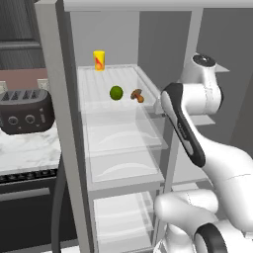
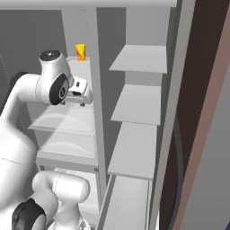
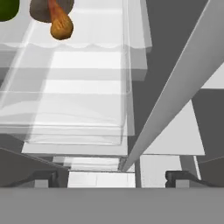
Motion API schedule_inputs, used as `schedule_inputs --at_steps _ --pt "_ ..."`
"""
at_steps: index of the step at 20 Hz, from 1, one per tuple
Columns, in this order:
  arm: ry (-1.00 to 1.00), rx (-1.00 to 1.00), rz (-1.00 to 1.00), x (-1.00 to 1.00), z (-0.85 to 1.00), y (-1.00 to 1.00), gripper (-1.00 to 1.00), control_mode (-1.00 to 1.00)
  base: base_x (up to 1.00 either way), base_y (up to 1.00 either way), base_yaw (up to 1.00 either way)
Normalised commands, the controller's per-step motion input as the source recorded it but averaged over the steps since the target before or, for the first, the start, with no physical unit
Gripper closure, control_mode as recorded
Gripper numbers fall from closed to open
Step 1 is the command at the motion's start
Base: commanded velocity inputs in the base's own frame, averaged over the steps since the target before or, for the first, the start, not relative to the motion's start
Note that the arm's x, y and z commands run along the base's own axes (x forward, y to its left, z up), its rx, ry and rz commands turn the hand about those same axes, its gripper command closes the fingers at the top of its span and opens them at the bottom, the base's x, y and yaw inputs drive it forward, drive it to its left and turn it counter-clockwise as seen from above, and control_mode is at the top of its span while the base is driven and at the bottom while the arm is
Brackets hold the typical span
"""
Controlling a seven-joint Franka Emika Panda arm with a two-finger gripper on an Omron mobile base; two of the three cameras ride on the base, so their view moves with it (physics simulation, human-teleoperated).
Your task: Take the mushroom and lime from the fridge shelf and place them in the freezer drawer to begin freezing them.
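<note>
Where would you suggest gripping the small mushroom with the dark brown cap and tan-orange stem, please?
Probably across the dark brown cap of the mushroom, coming from above and the shelf's open front. It lies tipped on its side on the translucent ridged fridge shelf, its thin stem pointing forward, so the rounder cap gives the open gripper more to close on. The round dark green lime sits apart to its left.

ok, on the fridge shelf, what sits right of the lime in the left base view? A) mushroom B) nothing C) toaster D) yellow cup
A: the mushroom lies just right of the lime on the fridge shelf; the yellow cup stands further back to the left, and the toaster sits outside on the counter.
</note>
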Motion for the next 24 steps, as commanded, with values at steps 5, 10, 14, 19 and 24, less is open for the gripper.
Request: schedule_inputs --at_steps 5,10,14,19,24 --pt "-0.36 -0.03 0.0 -0.21 0.22 0.02 -1.0 -1.0 0.0 0.0 0.0" --pt "-0.16 0.0 0.0 0.06 0.3 0.01 -1.0 -1.0 0.0 0.0 0.0" --pt "-0.01 0.0 0.0 0.36 0.27 0.0 -1.0 -1.0 0.0 0.0 0.0" --pt "0.0 0.0 0.0 0.33 0.25 0.11 -1.0 -1.0 0.0 0.0 0.0" --pt "0.0 0.0 0.0 0.28 0.09 0.39 -1.0 -1.0 0.0 0.0 0.0"
